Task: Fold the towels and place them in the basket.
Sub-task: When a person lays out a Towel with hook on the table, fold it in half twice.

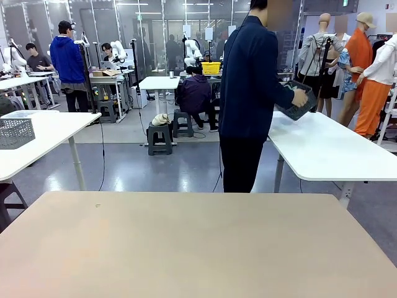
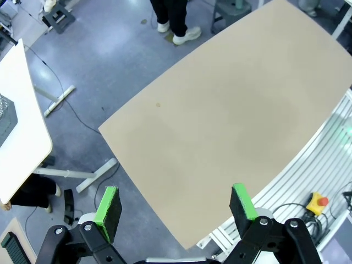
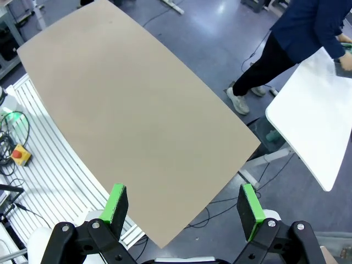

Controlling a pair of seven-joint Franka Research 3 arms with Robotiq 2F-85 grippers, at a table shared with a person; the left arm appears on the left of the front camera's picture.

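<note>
Progress: at the start, nothing folded or binned, you have every step left | basket (image 1: 299,105) held in the person's hand (image 1: 300,97) over the white side table (image 1: 329,149), beyond the surface's (image 1: 186,248) far right corner | left hand (image 2: 175,193) fingers apart, holding nothing | right hand (image 3: 183,191) likewise apart

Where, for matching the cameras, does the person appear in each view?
Front view: the person stands centre, beyond the beige table.
Left wrist view: the person's legs and shoes, top centre.
Right wrist view: the person, top right, beside a white table.
Shared landmark: the beige table.
</note>
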